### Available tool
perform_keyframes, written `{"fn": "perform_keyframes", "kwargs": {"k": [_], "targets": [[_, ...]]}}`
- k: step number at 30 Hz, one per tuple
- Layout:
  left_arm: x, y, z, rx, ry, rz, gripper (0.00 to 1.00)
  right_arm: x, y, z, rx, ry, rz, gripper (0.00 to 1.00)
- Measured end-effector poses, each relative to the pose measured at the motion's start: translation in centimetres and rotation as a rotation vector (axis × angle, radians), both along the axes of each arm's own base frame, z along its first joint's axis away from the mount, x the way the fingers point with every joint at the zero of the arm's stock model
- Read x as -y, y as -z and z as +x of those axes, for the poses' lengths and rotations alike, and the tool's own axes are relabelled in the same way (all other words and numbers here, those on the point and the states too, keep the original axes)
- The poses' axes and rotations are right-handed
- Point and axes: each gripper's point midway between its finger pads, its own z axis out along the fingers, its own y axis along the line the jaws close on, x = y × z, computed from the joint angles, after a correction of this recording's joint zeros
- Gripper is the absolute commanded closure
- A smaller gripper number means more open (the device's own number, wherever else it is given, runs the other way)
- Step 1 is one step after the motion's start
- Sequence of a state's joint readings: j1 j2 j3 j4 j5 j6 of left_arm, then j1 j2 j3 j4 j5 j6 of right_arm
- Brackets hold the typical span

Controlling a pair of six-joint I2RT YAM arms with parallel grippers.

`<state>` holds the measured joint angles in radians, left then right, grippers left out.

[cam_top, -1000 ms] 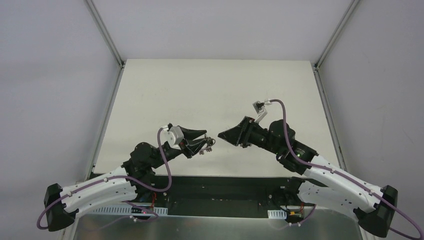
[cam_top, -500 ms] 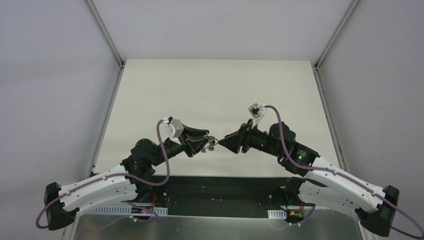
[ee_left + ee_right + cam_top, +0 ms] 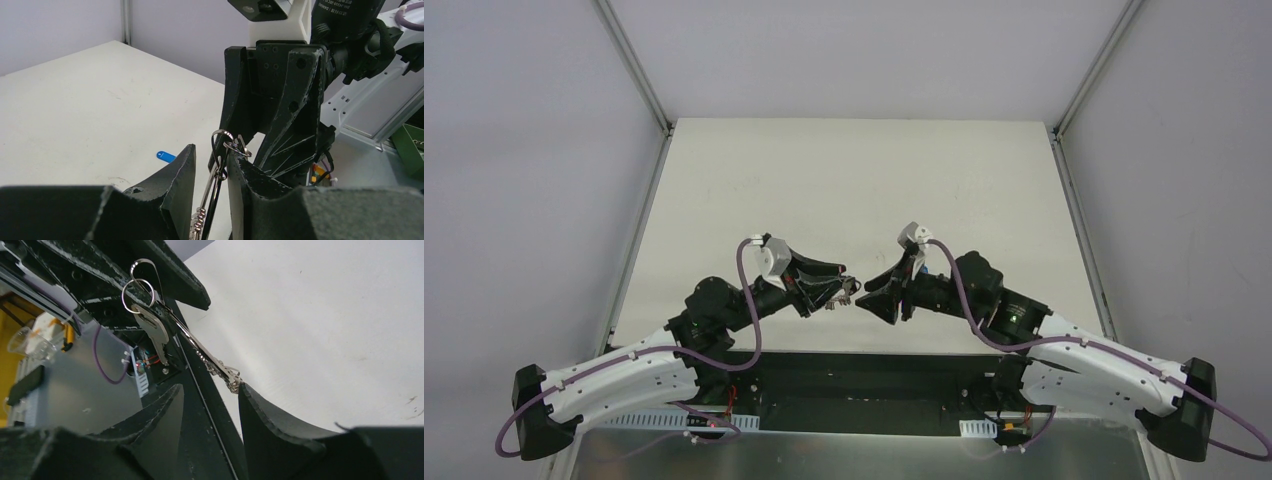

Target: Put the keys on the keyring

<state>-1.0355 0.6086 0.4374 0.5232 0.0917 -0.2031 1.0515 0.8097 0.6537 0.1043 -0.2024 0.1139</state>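
Above the near edge of the table (image 3: 844, 180), your left end effector (image 3: 212, 155) was clamped on the keyring (image 3: 200, 352). It held the ring in the air on edge, with the top of the wire loop poking out past its fingertips. A silver key (image 3: 154, 332) hung at that top end beside a small loop of wire. It was threaded on, not only caught there, and its head was in view. Your right end effector (image 3: 210, 390) faced the ring from the right with its jaws apart and nothing between them, one fingertip just beside the twisted metal piece on the ring. The blue-headed key (image 3: 164, 156) lay flat on the table, well apart from the ring.

Your main risk was contact. The two end effectors were nearly nose to nose, so any further advance on the right could have shoved the ring. A thin wire held on edge would probably twist or slide in the left grip. A knock could also have shaken the keyring loose. From that spot it might have dropped off the near edge into the wiring below, where you could not reach it. Closing the right jaws on the wire instead of a key could have dragged the ring out of your hold.
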Motion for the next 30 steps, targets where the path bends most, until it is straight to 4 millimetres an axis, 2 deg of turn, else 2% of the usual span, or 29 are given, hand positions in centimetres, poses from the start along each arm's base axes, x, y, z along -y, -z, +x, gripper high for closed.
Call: {"fn": "perform_keyframes", "kwargs": {"k": [11,13,14,15,16,23,30], "targets": [[0.0,-0.5,-0.7,-0.002,0.034,-0.011,0.73,-0.9,0.3,0.1,0.233,-0.072,-0.041,0.52],[0.0,-0.6,-0.9,0.001,0.042,-0.013,0.73,-1.2,0.4,0.3,0.258,-0.08,-0.046,0.61],[0.0,-0.6,-0.9,0.002,0.044,-0.014,0.73,-1.3,0.5,0.3,0.266,-0.084,-0.049,0.71],[0.0,-0.6,-1.0,0.003,0.048,-0.014,0.73,-1.4,0.6,0.4,0.273,-0.089,-0.055,0.88],[0.0,-0.6,-1.1,0.004,0.055,-0.014,0.73,-1.6,0.8,0.5,0.277,-0.093,-0.061,1.0],[-0.1,-0.9,-1.6,0.01,0.072,-0.022,0.68,-2.4,1.8,0.0,0.272,-0.143,-0.075,1.0],[-0.3,-2.6,-2.0,0.037,0.086,-0.068,0.68,-2.5,2.2,-0.9,0.258,-0.171,-0.077,1.0]]}}
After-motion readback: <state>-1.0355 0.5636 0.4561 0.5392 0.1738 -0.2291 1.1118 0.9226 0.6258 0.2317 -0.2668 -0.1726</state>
